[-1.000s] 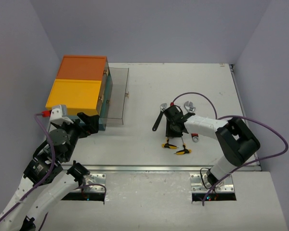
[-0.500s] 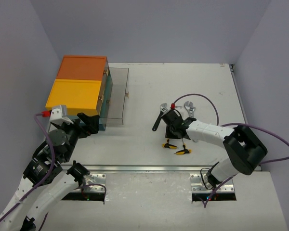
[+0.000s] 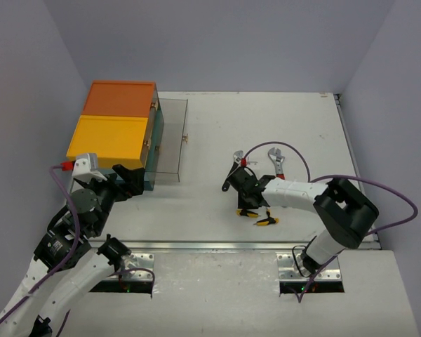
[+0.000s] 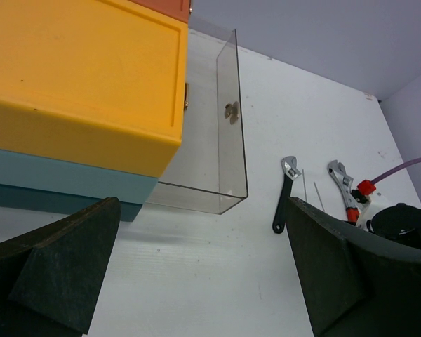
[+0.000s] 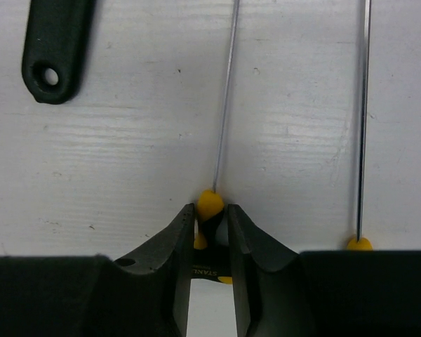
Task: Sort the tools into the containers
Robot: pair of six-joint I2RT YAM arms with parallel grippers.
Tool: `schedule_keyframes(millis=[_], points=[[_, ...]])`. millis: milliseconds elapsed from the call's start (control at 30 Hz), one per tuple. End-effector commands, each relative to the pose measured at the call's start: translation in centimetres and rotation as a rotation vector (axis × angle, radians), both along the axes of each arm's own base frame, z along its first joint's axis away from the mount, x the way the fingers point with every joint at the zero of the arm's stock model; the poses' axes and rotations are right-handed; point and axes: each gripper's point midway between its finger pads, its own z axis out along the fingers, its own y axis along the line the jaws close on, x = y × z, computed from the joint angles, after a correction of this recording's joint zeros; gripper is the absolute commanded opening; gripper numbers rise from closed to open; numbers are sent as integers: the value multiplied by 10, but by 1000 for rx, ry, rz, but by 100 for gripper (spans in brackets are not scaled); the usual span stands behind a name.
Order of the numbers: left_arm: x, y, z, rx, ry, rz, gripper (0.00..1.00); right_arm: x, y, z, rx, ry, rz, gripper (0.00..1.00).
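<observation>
At the near middle of the table (image 3: 210,126), right arm: my right pincer (image 5: 210,219) is closed down on the yellow-and-black handle of a screwdriver (image 5: 211,202), one finger on each side of its yellow collar. The tool lies flat on the table, not lifted.

Key relation: the screwdriver's long axis runs straight ahead of the pincer, thin shaft pointing away from me and handle tucked back between the fingers. The grip is therefore across the handle, square to the axis. I judge this good for a level lift.

Neighbours:
- A second screwdriver (image 5: 363,105) lies parallel, just to the right and apart from my fingers.
- A black wrench (image 5: 56,42) has its handle end ahead and to the left, also clear.

Destination: the teal box unit (image 3: 119,133) stands at the far left, well apart from this tool, with its clear drawer (image 3: 170,140) pulled out toward the middle. The carry goes leftward and away from me.

My left pincer (image 4: 203,281) hangs open and empty, just beside the box. It is nearer the drawer, but the right arm is nearer the tools.
</observation>
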Motion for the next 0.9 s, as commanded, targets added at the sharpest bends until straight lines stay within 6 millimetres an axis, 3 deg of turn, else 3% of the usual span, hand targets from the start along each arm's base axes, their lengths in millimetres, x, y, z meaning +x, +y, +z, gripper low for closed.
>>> schedule_keyframes(millis=[0, 167, 267, 433, 567, 667, 867], points=[[3, -2, 10, -18, -44, -6, 100, 5, -3, 0, -41, -24, -44, 18], [3, -2, 10, -16, -42, -5, 100, 8, 1, -2, -34, -27, -44, 12], [3, -2, 10, -19, -43, -4, 100, 16, 6, 8, -28, -52, -43, 6], [4, -2, 10, -17, -40, -4, 100, 36, 15, 49, 0, -144, -46, 0], [5, -4, 7, -9, -28, -9, 100, 50, 27, 97, 88, -251, -31, 0], [6, -4, 7, -7, -26, -7, 100, 55, 53, 127, 225, -304, 58, 0], [7, -3, 6, -5, -23, 1, 100, 53, 151, 223, 709, -389, 326, 0]])
